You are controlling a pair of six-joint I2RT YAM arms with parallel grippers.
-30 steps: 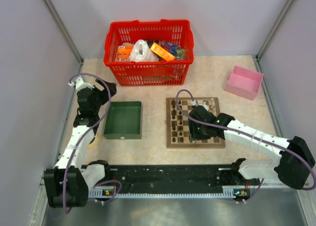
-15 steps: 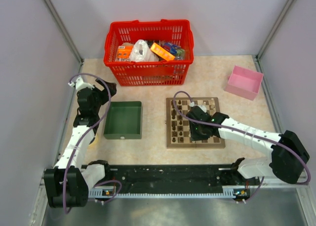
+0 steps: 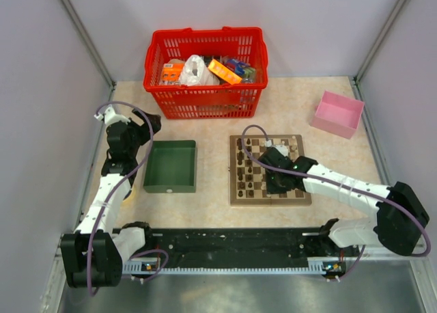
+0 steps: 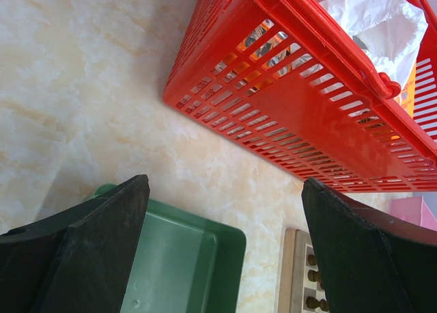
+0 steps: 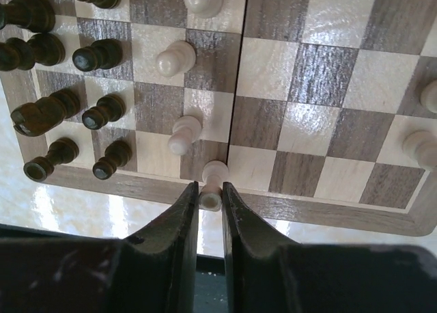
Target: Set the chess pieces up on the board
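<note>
The wooden chessboard [image 3: 298, 143] lies right of centre on the table; it fills the right wrist view [image 5: 328, 74]. My right gripper [image 5: 211, 194] is shut on a pale tan pawn [image 5: 213, 181], at the board's near rim, over its centre fold. Dark brown pieces [image 5: 48, 108] stand in two files at the left of that view; other pale pawns [image 5: 181, 134] stand just beyond the held one. In the top view my right gripper [image 3: 276, 183] is over the board's near half. My left gripper [image 4: 225, 258] is open and empty above the green tray [image 4: 177, 272], with the board's corner [image 4: 297, 272] at its right.
A red basket [image 3: 205, 70] full of items stands behind the tray [image 3: 171, 165]. A pink box [image 3: 338, 113] sits at the back right. Grey walls close in both sides, and a black rail runs along the near edge.
My right gripper has moved slightly toward the board's near middle over the last second. The left arm has not moved.
</note>
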